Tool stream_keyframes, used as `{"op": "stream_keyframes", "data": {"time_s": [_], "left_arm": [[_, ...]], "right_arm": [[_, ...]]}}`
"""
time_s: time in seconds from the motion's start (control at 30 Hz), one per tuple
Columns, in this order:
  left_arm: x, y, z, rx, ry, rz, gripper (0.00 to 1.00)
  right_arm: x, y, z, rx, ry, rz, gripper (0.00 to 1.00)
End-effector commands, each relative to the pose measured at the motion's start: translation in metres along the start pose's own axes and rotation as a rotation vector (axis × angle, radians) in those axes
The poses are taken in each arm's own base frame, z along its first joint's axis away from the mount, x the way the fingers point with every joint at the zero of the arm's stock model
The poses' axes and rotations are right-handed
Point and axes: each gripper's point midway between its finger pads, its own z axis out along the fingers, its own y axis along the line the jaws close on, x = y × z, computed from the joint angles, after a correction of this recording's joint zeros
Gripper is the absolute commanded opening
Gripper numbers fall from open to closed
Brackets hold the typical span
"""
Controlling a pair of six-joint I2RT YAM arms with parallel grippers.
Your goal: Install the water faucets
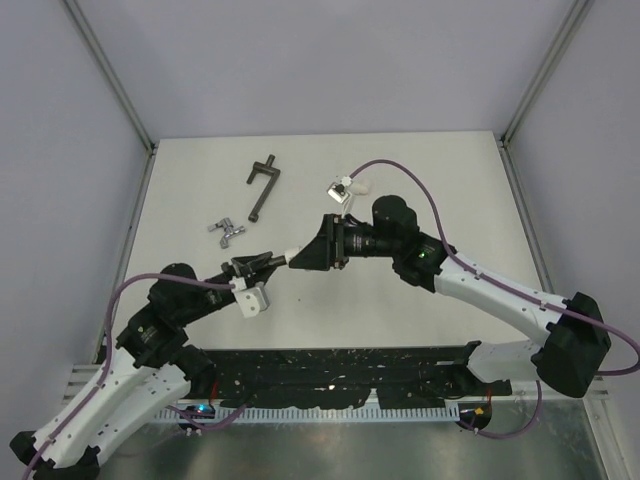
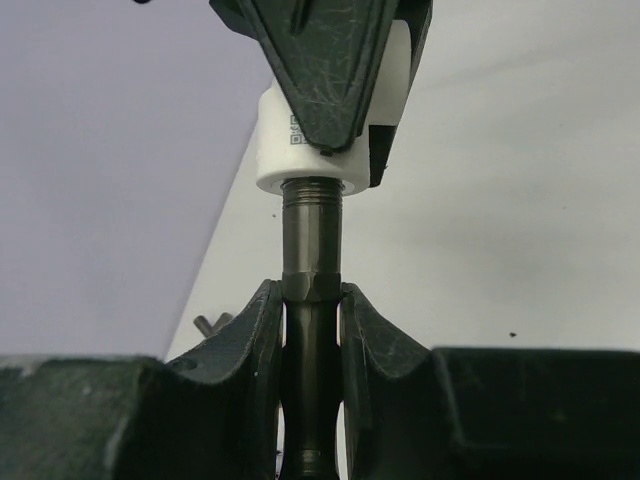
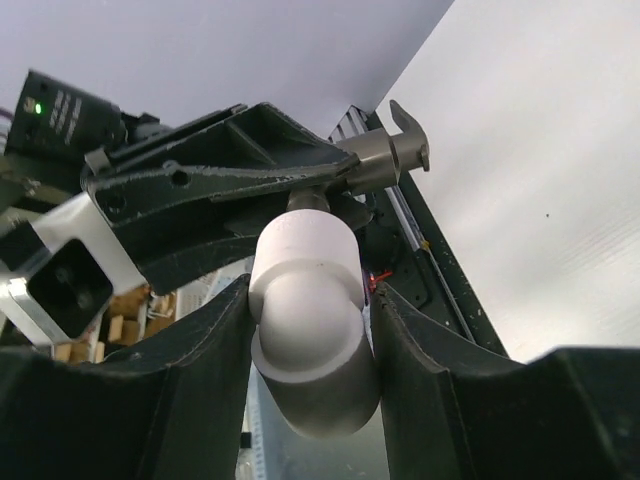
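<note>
My left gripper [image 2: 312,295] is shut on the dark grey faucet [image 2: 311,240], held by its body. The faucet's threaded end sits in the mouth of a white elbow fitting [image 2: 300,150]. My right gripper [image 3: 310,300] is shut on that elbow [image 3: 310,330], one finger on each side. The faucet's lever handle [image 3: 405,145] shows behind the elbow in the right wrist view. In the top view the two grippers meet tip to tip above the table's middle, left gripper [image 1: 262,262] and right gripper [image 1: 305,256]. A shiny silver faucet [image 1: 227,231] lies loose on the table, left of them.
A long dark T-handled bar [image 1: 263,185] lies at the back left of centre. My right wrist camera with its mount shows at the back, near the right arm's purple cable [image 1: 400,170]. A black rail [image 1: 340,370] runs along the near edge.
</note>
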Motion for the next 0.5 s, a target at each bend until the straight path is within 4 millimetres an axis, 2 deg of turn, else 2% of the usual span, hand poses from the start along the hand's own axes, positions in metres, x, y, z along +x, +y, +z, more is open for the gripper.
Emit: {"op": "stream_keyframes", "data": {"time_s": [0.0,0.03,0.07,0.1,0.13,0.27,0.37,0.4,0.43,0.47], "left_arm": [[-0.014,0.042,-0.005,-0.195,-0.014,0.232,0.0],[-0.01,0.043,-0.005,-0.2,0.004,0.225,0.0],[-0.006,0.042,-0.004,-0.2,0.017,0.205,0.0],[-0.002,0.04,-0.003,-0.197,0.028,0.169,0.0],[0.001,0.038,-0.002,-0.194,0.041,0.129,0.0],[0.012,0.03,0.0,-0.15,0.111,-0.004,0.0],[0.007,0.023,0.003,-0.089,0.122,-0.1,0.0],[0.006,0.019,0.005,-0.055,0.12,-0.142,0.0],[0.001,0.015,0.006,-0.022,0.109,-0.178,0.0],[-0.001,0.013,0.008,0.011,0.103,-0.227,0.0]], "right_arm": [[-0.02,0.0,0.007,0.021,-0.107,0.181,0.05],[-0.021,0.001,0.007,0.017,-0.11,0.177,0.08],[-0.023,0.002,0.006,0.013,-0.119,0.165,0.19],[-0.027,0.001,0.004,0.013,-0.127,0.134,0.26],[-0.032,0.005,0.0,-0.002,-0.145,0.093,0.39],[-0.057,0.014,-0.024,-0.007,-0.224,-0.155,0.65],[-0.065,0.032,-0.043,-0.019,-0.248,-0.508,0.77],[-0.062,0.027,-0.047,0.004,-0.224,-0.606,0.82],[-0.063,0.038,-0.055,-0.008,-0.234,-0.675,0.82],[-0.059,0.034,-0.058,0.003,-0.202,-0.783,0.83]]}}
